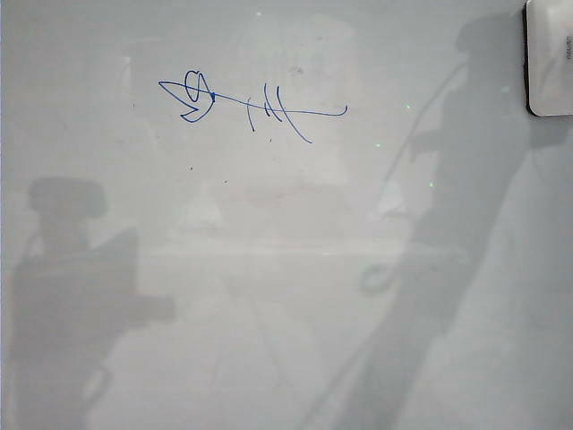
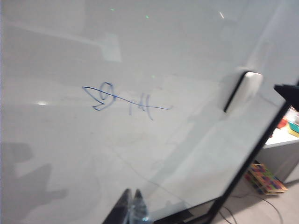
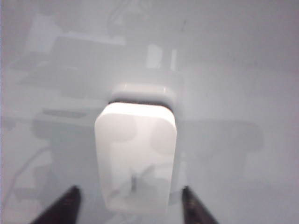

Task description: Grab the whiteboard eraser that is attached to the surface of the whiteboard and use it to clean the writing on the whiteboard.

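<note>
The whiteboard [image 1: 286, 296] fills the exterior view, with the blue writing [image 1: 251, 103] at its upper left. Cut by the top right edge sits the white whiteboard eraser [image 1: 549, 58], stuck to the board. Neither arm shows there, only their shadows. In the right wrist view the eraser [image 3: 135, 154] lies straight ahead; my right gripper [image 3: 130, 191] is open, its dark fingertips [image 3: 72, 191] flanking the eraser's near end with a gap on each side. My left gripper [image 2: 131, 192] is shut and empty, well short of the writing [image 2: 126, 100] and the eraser [image 2: 243, 88].
The board's black frame [image 2: 252, 158] runs along its edge in the left wrist view. Beyond it stand a table with colourful items [image 2: 292, 126] and a colourful box on the floor [image 2: 266, 177]. Faint smudges and reflections mark the board.
</note>
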Robot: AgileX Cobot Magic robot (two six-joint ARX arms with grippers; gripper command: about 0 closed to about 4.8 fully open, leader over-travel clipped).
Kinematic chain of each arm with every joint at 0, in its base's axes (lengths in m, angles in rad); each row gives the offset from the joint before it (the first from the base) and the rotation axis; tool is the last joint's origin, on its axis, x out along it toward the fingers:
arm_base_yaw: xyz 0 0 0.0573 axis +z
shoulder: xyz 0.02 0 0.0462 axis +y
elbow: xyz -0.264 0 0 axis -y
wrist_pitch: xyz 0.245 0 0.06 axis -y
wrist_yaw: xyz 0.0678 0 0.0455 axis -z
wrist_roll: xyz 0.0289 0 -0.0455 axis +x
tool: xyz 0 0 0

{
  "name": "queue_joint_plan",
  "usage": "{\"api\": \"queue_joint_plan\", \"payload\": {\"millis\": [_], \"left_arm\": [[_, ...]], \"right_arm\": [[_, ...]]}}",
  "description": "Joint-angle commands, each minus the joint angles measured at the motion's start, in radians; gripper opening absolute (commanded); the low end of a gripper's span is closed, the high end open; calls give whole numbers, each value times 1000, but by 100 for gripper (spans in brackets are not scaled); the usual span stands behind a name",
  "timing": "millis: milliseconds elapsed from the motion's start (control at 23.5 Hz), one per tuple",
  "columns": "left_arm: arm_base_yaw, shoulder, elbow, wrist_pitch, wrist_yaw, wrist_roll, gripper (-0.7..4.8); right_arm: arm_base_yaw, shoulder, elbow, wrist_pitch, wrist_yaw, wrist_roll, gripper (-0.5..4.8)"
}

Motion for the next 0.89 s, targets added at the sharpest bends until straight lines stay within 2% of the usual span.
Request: {"api": "queue_joint_plan", "payload": {"millis": [43,213,341,468,681,724,809,894], "left_arm": [[0,0,5,12,-40,7,-5],[0,0,5,12,-43,25,-5],[0,0,5,12,-55,25,-5],[0,0,5,11,-55,21,-5],[0,0,5,11,-54,21,-5],[0,0,5,11,-54,21,-5],[0,0,5,5,-54,21,-5],[0,0,5,-3,-54,21,-5]], "right_arm": [[19,-51,-88,40,-6,31,287],[71,-163,-222,86,47,26,287],[77,-183,-299,219,41,30,289],[78,-182,-309,219,39,123,288],[79,-175,-310,218,74,101,284],[80,-169,-313,225,95,84,301],[79,-125,-315,272,93,-23,372],[80,-58,-315,337,85,-33,420]]}}
